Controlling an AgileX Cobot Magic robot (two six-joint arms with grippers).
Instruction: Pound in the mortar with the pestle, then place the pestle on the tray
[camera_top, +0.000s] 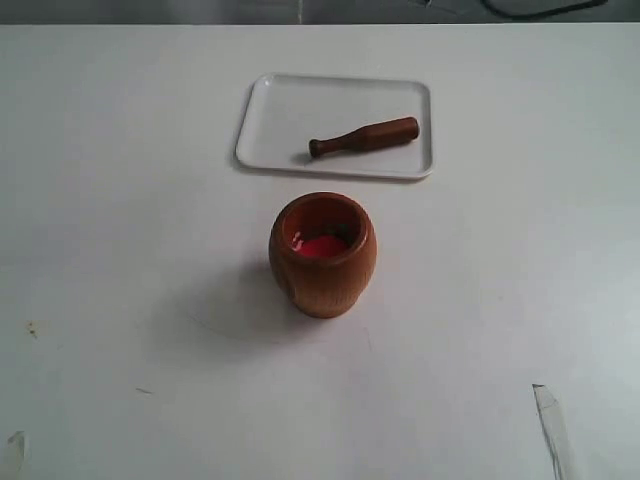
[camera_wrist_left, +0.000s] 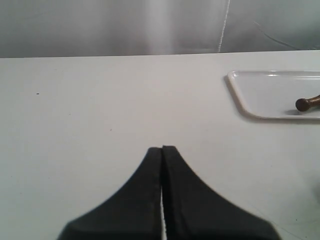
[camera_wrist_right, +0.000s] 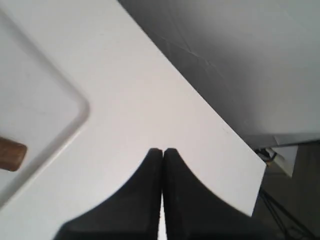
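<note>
The reddish-brown wooden mortar (camera_top: 322, 254) stands upright mid-table with red stuff inside. Behind it the white tray (camera_top: 290, 110) holds the dark-brown pestle (camera_top: 365, 137), lying flat with its knob toward the left. Neither arm shows in the exterior view. My left gripper (camera_wrist_left: 162, 148) is shut with nothing in it, over bare table, with the tray (camera_wrist_left: 260, 95) and the pestle's knob (camera_wrist_left: 305, 103) off to one side. My right gripper (camera_wrist_right: 162, 150) is also shut and empty, beside the tray's corner (camera_wrist_right: 75, 120), where the pestle's thick end (camera_wrist_right: 11, 154) shows.
The white table (camera_top: 120, 250) ends at a back edge by a grey wall. In the right wrist view the table edge (camera_wrist_right: 220, 125) runs close past the gripper, with floor and cables beyond. Tape scraps (camera_top: 552, 425) lie near the front.
</note>
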